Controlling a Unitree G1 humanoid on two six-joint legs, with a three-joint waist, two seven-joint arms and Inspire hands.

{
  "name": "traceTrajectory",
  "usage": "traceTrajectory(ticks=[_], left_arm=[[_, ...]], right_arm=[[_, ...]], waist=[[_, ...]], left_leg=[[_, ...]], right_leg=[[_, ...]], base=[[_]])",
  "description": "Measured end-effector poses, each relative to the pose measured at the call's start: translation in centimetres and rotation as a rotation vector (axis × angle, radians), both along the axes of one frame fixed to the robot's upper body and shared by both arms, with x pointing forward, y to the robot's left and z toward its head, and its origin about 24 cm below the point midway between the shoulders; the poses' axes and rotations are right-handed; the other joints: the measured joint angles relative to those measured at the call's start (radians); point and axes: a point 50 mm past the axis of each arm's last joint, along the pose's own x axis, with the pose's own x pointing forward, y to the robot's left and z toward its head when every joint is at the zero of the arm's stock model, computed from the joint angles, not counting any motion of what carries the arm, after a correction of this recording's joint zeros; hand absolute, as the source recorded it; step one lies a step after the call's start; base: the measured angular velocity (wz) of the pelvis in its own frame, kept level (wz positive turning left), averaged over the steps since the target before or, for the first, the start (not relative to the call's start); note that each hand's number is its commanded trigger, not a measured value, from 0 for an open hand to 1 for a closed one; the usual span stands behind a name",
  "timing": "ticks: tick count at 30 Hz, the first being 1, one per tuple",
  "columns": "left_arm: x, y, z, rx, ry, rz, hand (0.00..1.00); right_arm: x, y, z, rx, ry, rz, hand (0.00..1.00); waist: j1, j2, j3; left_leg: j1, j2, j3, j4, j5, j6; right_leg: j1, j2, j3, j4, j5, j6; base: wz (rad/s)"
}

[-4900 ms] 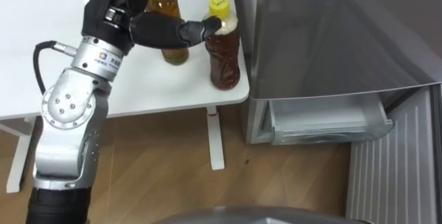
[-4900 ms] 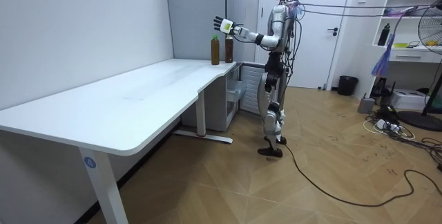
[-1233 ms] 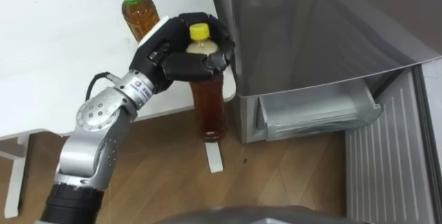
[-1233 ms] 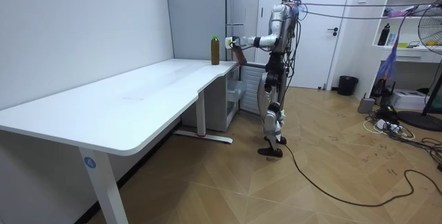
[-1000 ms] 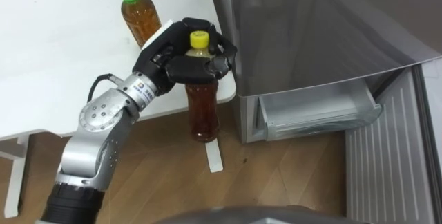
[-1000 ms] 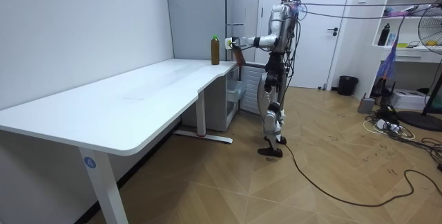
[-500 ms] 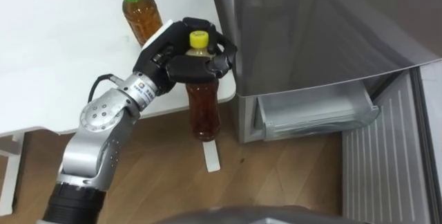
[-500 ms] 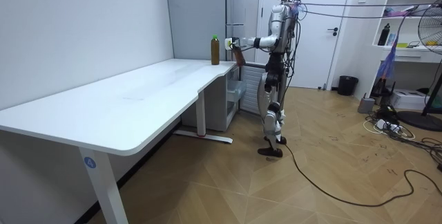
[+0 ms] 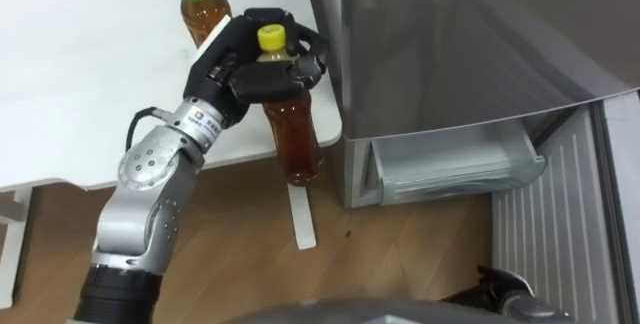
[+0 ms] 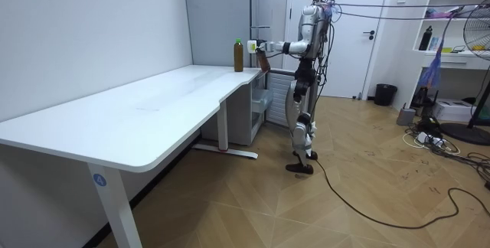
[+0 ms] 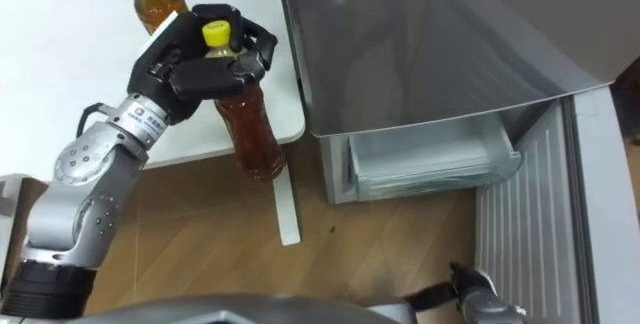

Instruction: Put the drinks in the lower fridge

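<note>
My left hand (image 9: 247,68) is shut round the neck of a brown drink bottle with a yellow cap (image 9: 293,136). It holds the bottle upright in the air, just past the white table's corner (image 9: 327,129) and left of the grey fridge (image 9: 450,44). A second drink, a tea bottle with a green cap (image 9: 199,6), stands on the table behind that hand. The fridge's lower drawer (image 9: 455,169) is pulled out and holds nothing. My right hand (image 11: 482,300) hangs low at the bottom edge, open and holding nothing. In the room view I stand past the table's end, in front of the open fridge (image 10: 264,95).
A ribbed grey panel (image 9: 560,224) stands open to the right of the drawer. The white table leg and its foot (image 9: 299,214) sit on the wooden floor below the held bottle. The table top (image 9: 80,84) stretches away to the left.
My left hand has carried the yellow-capped bottle a little to the left. My right hand has come into view at the bottom edge.
</note>
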Motion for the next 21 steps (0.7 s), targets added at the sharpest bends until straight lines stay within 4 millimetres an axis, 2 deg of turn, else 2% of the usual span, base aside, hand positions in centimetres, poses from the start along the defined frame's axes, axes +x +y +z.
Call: traceTrajectory(ticks=[2,4,7,13,21], left_arm=[[-0.1,0.1,-0.2,0.000,0.010,0.018,1.00],[-0.4,0.3,-0.5,0.003,0.025,0.043,1.00],[-0.4,0.3,-0.5,-0.018,0.028,0.049,1.00],[-0.4,0.3,-0.4,-0.037,0.022,0.036,1.00],[-0.9,-0.1,-0.6,-0.043,0.019,-0.068,1.00]], right_arm=[[1.6,0.7,0.7,0.027,-0.084,0.044,0.00],[3.8,1.7,2.2,0.053,-0.216,0.115,0.00],[5.9,3.4,3.7,0.118,-0.332,0.225,0.00],[8.0,5.7,6.4,0.284,-0.458,0.368,0.00],[8.9,5.9,8.7,0.424,-0.478,0.528,0.00]], waist=[[0.006,-0.002,0.0013],[0.021,-0.003,0.0017],[0.041,-0.012,0.0043],[0.067,-0.011,0.0061],[0.077,-0.014,0.0112]], left_leg=[[0.001,0.001,0.000,-0.001,0.000,0.000],[0.003,0.001,0.000,-0.002,0.000,0.000],[0.009,0.004,-0.006,-0.001,0.000,-0.001],[0.008,0.004,-0.002,-0.002,0.000,-0.001],[0.002,0.004,-0.005,0.001,0.000,-0.001]], right_leg=[[0.001,0.000,-0.002,-0.001,0.001,0.000],[0.002,0.000,-0.003,-0.002,0.001,0.000],[0.011,-0.001,-0.016,-0.005,0.003,-0.001],[0.013,-0.002,-0.016,-0.005,0.003,-0.001],[0.013,-0.004,-0.027,-0.003,0.003,-0.001]], base=[[-0.02],[-0.02],[0.03],[0.03],[-0.01]])
